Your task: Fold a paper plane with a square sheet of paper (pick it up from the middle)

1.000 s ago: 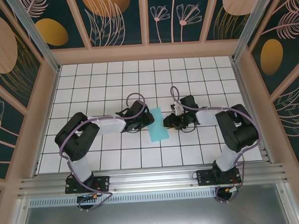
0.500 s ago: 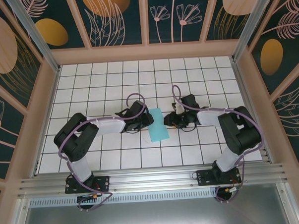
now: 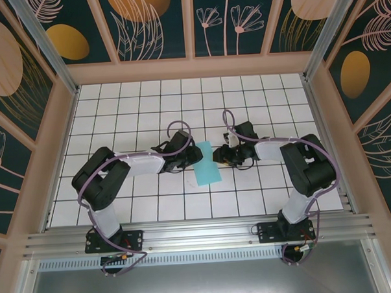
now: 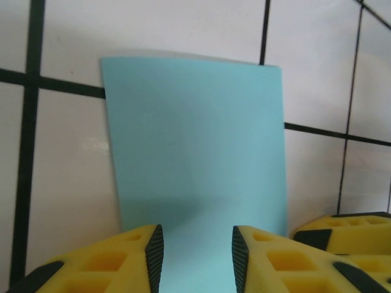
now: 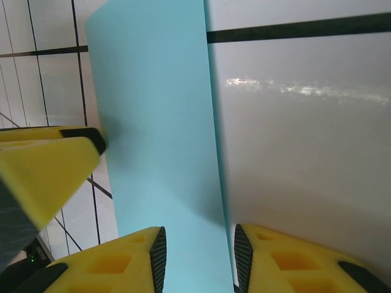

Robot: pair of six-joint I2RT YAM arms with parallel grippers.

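The light turquoise sheet of paper (image 3: pixel 205 164) lies flat on the white grid table as a narrow rectangle about one tile wide; a paper plane is out of view. My left gripper (image 3: pixel 194 155) is at the sheet's upper left edge. In the left wrist view its jaws (image 4: pixel 197 247) stand open low over the paper (image 4: pixel 195 140). My right gripper (image 3: pixel 217 157) is at the sheet's upper right edge. In the right wrist view its jaws (image 5: pixel 198 247) are open and straddle the paper's (image 5: pixel 156 122) right edge. Neither gripper is lifting the paper.
The two grippers face each other a few centimetres apart across the sheet. The right gripper's yellow finger (image 4: pixel 342 224) shows in the left wrist view, and the left gripper's finger (image 5: pixel 49 168) in the right wrist view. Patterned walls (image 3: pixel 190 30) enclose the table.
The right arm has shifted slightly, and its gripper has edged a little towards the paper. The left arm and the sheet stay where they were.
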